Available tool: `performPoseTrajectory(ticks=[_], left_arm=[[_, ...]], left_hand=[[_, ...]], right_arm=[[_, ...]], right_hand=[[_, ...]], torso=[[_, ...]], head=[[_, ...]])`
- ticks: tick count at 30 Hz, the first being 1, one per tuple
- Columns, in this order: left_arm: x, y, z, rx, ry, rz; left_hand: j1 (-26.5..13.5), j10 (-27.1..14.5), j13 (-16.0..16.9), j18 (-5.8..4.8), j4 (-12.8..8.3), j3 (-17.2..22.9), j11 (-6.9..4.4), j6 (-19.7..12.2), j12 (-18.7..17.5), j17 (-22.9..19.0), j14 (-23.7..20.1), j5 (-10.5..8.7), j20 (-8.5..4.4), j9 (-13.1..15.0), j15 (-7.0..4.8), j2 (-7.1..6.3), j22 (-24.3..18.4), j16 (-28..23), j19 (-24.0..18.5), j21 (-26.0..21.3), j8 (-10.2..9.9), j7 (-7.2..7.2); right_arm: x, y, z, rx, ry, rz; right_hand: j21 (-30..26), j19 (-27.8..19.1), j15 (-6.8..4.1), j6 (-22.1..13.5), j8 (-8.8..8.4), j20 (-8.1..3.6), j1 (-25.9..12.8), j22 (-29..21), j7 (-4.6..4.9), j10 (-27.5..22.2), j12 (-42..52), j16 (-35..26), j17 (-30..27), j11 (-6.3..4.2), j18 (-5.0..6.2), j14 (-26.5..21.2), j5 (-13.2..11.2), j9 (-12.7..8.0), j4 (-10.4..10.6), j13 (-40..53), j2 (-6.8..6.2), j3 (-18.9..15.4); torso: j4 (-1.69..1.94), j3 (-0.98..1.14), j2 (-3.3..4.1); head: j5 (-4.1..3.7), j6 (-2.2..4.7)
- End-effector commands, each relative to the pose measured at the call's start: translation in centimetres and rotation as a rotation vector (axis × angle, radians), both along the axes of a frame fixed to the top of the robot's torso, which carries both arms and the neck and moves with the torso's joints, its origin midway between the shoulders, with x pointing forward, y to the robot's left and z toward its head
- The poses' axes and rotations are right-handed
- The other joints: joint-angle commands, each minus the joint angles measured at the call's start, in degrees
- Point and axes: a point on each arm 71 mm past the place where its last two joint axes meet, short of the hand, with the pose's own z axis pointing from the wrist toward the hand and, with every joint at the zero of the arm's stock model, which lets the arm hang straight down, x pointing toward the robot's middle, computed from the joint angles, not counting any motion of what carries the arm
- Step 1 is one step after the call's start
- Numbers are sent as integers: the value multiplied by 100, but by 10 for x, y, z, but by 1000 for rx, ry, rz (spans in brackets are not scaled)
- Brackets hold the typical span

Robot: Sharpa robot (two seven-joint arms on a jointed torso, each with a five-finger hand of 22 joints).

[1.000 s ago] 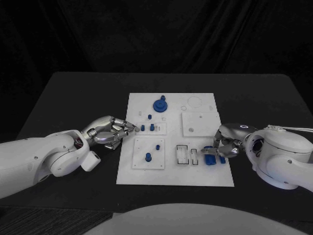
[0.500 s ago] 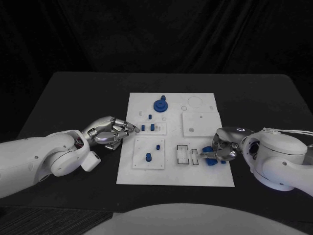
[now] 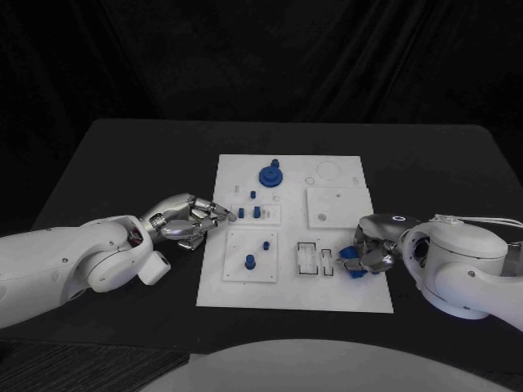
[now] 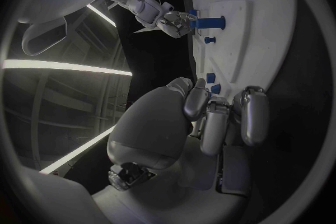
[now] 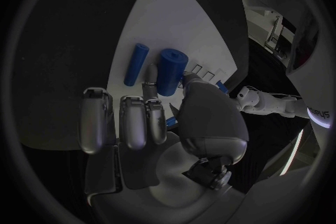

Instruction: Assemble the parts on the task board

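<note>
right hand pinches thick blue cylinder | left hand curled, holding nothing, at task board edge

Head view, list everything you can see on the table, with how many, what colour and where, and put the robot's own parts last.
Table: one, black, under everything.
Task board: one, white, middle of the table, with raised white plates and slots.
Round part with a knob: one, blue, far end of the board.
Small pegs: a few, blue, near the board's left edge by the left hand; exact count too small to tell.
Pegs on the near-left plate: two, blue.
Thick cylinder: one, blue, at the board's right edge, pinched by the right hand.
Thin cylinder: one, blue, lying on the board beside the thick one.
Left hand: silver, at the board's left edge; it holds nothing.
Right hand: silver, at the board's right edge.
</note>
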Motion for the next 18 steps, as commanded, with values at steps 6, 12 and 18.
performPoseTrajectory(ticks=[6,12,18], left_arm=[[0,-3,0,-18,6,-15],[-1,-6,2,-35,-4,-27],[-2,-5,2,-37,-6,-26]], left_hand=[[-11,1250,2625,45,-4,27,-389,21,1421,1509,607,9,-12,6,-47,-52,912,15,-2,-16,-14,1],[-13,1250,2625,41,-11,73,-396,33,1421,1509,607,18,-10,10,-47,-39,922,15,13,-8,-11,-13],[-12,1250,2625,43,-15,82,-399,36,1421,1509,607,20,-10,11,-48,-39,920,15,9,-11,-10,-17]], right_arm=[[-6,1,-5,65,11,-13],[-9,2,1,167,-16,-33],[-10,5,11,274,-21,-83]], right_hand=[[5,243,-10,35,-121,5,435,1202,-57,597,14,8,475,-47,52,423,1586,99,-455,1510,-4,796],[63,269,-21,89,-107,-5,440,1223,-71,597,14,35,524,-61,38,432,2006,193,-592,1510,-86,1047],[62,269,-23,94,-106,-6,435,1223,-72,597,14,31,510,-63,38,430,2049,211,-621,1510,-105,1086]], torso=[[2,1,3],[1,-1,2],[-6,-1,-3]], head=[[11,1],[11,1],[7,1]])
